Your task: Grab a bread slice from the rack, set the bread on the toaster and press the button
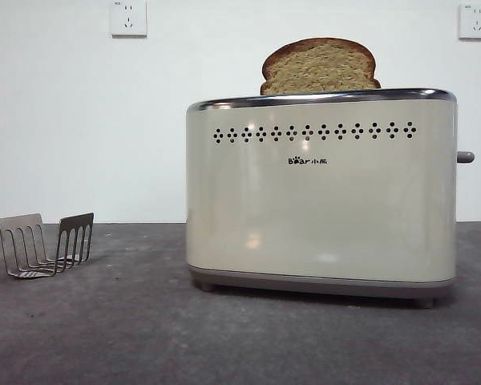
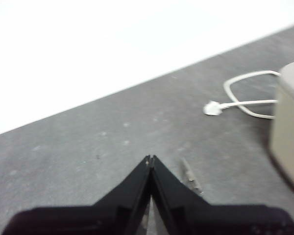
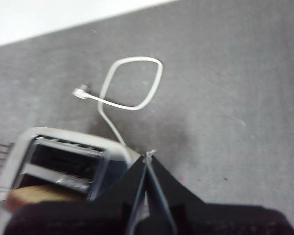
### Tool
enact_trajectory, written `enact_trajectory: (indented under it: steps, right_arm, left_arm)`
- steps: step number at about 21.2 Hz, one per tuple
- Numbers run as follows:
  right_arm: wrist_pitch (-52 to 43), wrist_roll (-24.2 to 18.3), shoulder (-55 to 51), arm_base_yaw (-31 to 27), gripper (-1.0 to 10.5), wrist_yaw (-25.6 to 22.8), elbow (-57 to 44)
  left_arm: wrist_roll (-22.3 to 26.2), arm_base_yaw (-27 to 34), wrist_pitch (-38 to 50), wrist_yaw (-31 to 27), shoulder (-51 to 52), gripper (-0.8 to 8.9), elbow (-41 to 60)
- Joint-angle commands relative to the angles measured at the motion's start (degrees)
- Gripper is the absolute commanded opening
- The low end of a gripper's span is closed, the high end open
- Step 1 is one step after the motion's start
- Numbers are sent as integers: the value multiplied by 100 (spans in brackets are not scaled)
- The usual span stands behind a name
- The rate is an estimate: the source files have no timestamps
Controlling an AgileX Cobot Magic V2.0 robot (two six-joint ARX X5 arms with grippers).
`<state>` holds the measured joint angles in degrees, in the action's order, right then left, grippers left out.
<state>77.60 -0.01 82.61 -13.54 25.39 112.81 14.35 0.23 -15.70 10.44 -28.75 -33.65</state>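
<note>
The slice of bread (image 1: 319,67) stands upright in the cream toaster (image 1: 321,192), its domed top above the chrome rim. The grey button (image 1: 465,157) sticks out of the toaster's right side, high up. The grey metal rack (image 1: 46,245) stands empty at the left. No arm shows in the front view. My left gripper (image 2: 150,159) is shut and empty above bare table, the toaster's corner (image 2: 289,122) off to one side. My right gripper (image 3: 148,155) is shut and empty above the toaster's end (image 3: 63,161), where the bread's edge (image 3: 39,193) shows.
A white power cord (image 3: 132,85) with its plug (image 2: 213,108) lies looped on the grey table behind the toaster. Two white wall sockets (image 1: 128,18) (image 1: 475,22) sit on the back wall.
</note>
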Motion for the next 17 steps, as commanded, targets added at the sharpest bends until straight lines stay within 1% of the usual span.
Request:
enact_trajectory:
  steps: [1, 3, 4, 5, 7, 10, 14, 16, 17]
  right_arm:
    - [111, -31, 240, 2, 0, -168, -11]
    - [111, -31, 444, 2, 0, -356, -11]
    - [111, -31, 588, 2, 0, -514, -11]
    - [111, -31, 721, 2, 0, -671, -11]
    - [107, -31, 946, 2, 0, -966, -11]
    - [-105, -28, 1222, 2, 0, -1316, -11]
    - [-603, -28, 1338, 2, 0, -1694, -11]
    - [-931, -28, 1338, 2, 0, -1805, -11]
    - [-1093, -28, 1338, 2, 0, -1821, -11]
  left_arm:
    - [-680, 72, 1123, 9, 879, -4, 1843]
    - [-1095, 44, 1401, 9, 1453, -4, 2597]
    - [-1274, -15, 1397, 9, 1816, -4, 2970]
    - [-1351, -79, 1349, 11, 2120, -4, 3252]
    - [-1333, -203, 627, -4, 2518, -4, 3320]
    - [-1060, -223, 632, -42, 2645, -4, 3318]
    - [-1102, -216, 590, -734, 2855, -4, 3318]
    - [-1196, -214, 590, -745, 2855, -4, 3318]
    - [-1351, -214, 595, -734, 2855, -4, 3318]
